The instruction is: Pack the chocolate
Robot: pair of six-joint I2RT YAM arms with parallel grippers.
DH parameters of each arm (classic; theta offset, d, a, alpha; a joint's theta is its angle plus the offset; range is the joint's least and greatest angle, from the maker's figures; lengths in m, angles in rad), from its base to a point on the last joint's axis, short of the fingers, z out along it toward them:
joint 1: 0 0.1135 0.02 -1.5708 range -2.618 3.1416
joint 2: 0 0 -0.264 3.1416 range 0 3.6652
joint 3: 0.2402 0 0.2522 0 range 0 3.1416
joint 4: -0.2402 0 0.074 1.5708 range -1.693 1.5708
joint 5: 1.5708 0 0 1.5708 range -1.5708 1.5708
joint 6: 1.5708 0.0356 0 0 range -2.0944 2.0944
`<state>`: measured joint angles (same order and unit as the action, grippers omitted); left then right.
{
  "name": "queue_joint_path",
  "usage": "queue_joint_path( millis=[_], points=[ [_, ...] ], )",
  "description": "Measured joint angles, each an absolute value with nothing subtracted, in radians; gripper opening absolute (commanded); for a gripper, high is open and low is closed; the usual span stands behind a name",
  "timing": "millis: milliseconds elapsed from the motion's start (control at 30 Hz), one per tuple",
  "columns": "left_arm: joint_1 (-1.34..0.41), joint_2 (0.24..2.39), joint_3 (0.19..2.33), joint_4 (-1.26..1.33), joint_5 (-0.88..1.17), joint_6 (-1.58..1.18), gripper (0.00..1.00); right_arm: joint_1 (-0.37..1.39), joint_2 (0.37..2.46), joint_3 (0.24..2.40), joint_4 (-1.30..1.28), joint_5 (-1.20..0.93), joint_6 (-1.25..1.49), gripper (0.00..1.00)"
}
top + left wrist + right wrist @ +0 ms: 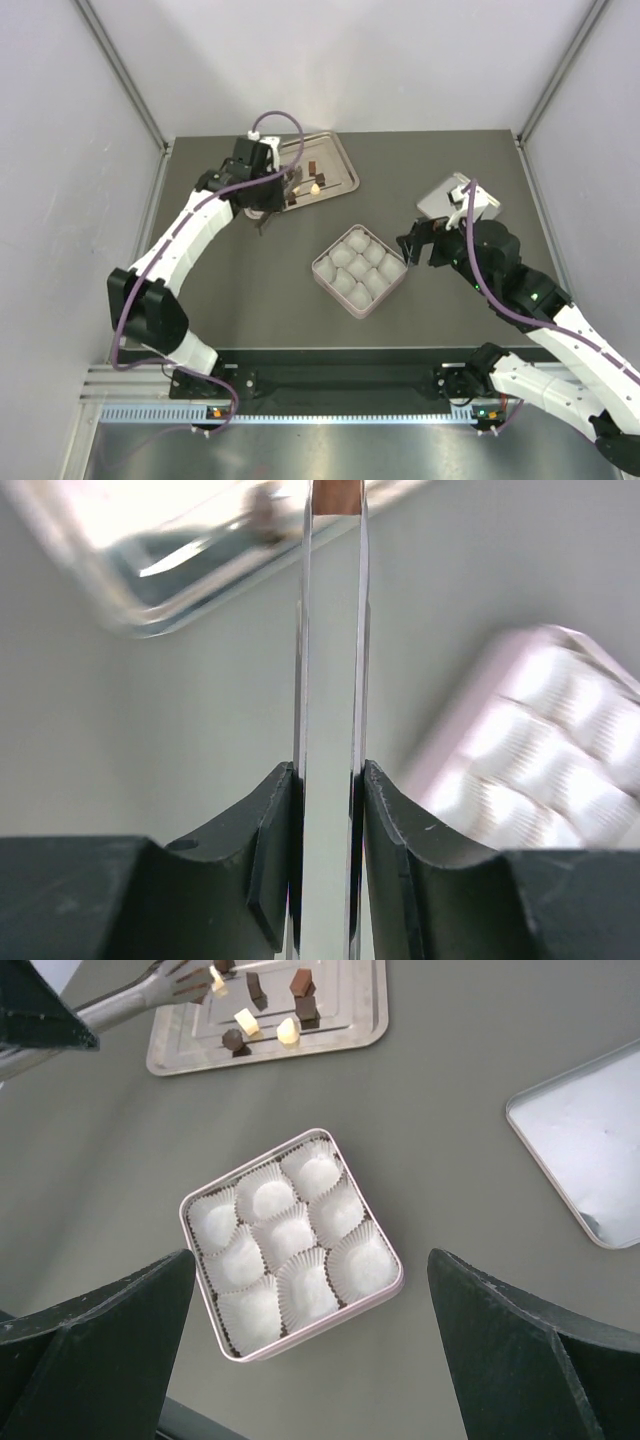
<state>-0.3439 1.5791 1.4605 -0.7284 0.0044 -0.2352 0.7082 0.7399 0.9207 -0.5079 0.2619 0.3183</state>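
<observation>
left hand (pixel 325 820) is pinched narrow on metal tongs (pixel 331 680), with a brown piece (pixel 336 494) between their tips at the silver tray (pixel 350 1000), where the other chocolate (pixel 302 982), dark and cream, sits. right hand (pixel 410 245) gapes wide above the pink box (pixel 398 1278), its nine white paper cups (pixel 285 1230) all empty.

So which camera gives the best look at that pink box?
The right wrist view: the whole pink box lies below it, all nine paper cups empty. The top view shows it small, mid-table; the left wrist view catches only a blurred corner.
</observation>
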Motion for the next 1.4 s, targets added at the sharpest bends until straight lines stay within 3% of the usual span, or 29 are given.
queue_joint_path(
  millis=[500,1233,1400],
  points=[
    [-0.791,1.490,1.392,-0.725,-0.005,-0.316,0.31,0.708,0.738,0.952,-0.530,0.307,0.318,1.00],
    [-0.820,1.615,1.323,-0.673,-0.066,-0.326,0.36,0.708,0.733,0.971,-0.548,0.329,0.318,1.00],
    [-0.820,1.615,1.315,-0.673,-0.072,-0.337,0.44,0.708,0.733,0.971,-0.548,0.332,0.318,1.00]
  ],
)
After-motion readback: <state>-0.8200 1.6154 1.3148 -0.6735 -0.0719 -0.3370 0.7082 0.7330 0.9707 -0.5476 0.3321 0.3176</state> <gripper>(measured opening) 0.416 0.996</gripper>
